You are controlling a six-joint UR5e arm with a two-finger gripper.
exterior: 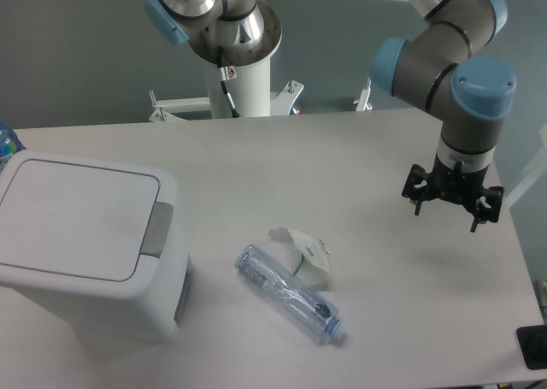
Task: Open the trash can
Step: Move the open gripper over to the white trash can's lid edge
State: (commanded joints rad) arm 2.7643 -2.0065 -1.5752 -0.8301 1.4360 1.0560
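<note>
The trash can is a big white boxy bin at the left of the table. Its flat lid lies closed, and the grey push-button latch sits on the lid's right edge. My gripper hangs over the right side of the table, far from the bin, pointing down. Its black fingers are spread wide, open, with nothing between them.
A clear plastic bottle lies on its side at the table's middle front. A crumpled white paper piece rests against it. A blue bottle top peeks in behind the bin at the far left. A dark object sits at the right edge.
</note>
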